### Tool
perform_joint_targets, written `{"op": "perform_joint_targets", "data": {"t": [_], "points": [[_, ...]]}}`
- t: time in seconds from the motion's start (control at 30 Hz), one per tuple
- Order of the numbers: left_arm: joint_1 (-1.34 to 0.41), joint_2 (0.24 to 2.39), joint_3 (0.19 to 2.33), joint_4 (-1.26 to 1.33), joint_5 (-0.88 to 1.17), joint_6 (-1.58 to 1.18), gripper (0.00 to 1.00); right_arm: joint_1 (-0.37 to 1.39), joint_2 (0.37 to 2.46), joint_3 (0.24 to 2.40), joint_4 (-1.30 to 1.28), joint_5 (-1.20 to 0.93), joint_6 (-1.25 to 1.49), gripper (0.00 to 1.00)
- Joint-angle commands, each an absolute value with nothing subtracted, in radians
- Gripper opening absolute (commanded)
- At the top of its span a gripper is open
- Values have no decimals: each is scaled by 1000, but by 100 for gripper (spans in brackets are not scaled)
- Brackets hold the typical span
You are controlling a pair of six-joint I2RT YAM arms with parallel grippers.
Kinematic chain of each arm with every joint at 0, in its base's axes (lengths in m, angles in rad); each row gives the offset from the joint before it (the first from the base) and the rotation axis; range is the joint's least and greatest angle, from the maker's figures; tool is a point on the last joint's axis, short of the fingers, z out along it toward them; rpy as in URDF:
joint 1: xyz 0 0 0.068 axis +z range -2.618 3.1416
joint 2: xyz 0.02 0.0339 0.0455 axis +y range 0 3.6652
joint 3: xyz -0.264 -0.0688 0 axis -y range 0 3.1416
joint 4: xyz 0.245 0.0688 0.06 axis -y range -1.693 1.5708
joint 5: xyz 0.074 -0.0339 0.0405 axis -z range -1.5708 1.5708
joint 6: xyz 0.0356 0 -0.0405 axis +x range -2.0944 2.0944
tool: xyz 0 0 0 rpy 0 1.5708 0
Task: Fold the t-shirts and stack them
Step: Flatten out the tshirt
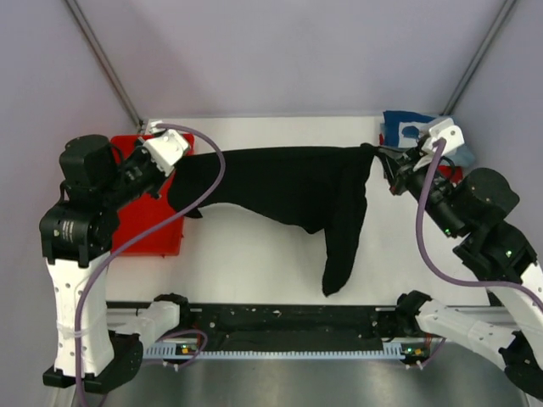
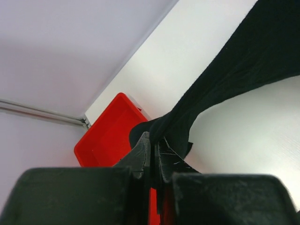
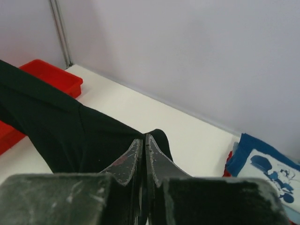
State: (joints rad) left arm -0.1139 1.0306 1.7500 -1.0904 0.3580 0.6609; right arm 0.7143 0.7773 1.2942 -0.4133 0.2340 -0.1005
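Observation:
The black t-shirt (image 1: 280, 186) hangs stretched above the white table between my two grippers, with one part drooping down toward the near edge. At the left, over the red tray, my left gripper (image 1: 176, 176) is shut on the shirt's left end. The left wrist view shows the black t-shirt (image 2: 243, 65) pinched in the left gripper (image 2: 153, 137). My right gripper (image 1: 379, 154) is shut on the right end. In the right wrist view, the black t-shirt (image 3: 61, 126) bunches at the right gripper (image 3: 143, 138). A folded blue t-shirt (image 1: 403, 127) (image 3: 267, 164) with white print lies at the back right, on a red t-shirt (image 3: 229, 164).
A red plastic tray (image 1: 144, 225) (image 2: 108, 140) (image 3: 51, 75) sits on the left side of the table. A black slotted rail (image 1: 288, 326) runs along the near edge between the arm bases. Walls and frame poles close in the back and sides.

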Motion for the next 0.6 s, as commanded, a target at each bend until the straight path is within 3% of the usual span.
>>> {"op": "perform_joint_targets", "data": {"t": [0.0,0.17,0.37,0.57], "points": [[-98,1009,1827,-1149,232,709,0,704,775,1451,-485,298,-239,0],[-98,980,1813,-1143,229,719,0,706,782,1522,-535,301,-276,0],[-100,1052,1646,-991,212,687,0,704,900,1474,-538,403,-327,0],[-98,1256,1819,-1032,323,607,0,666,1106,1542,-532,257,-304,0]]}}
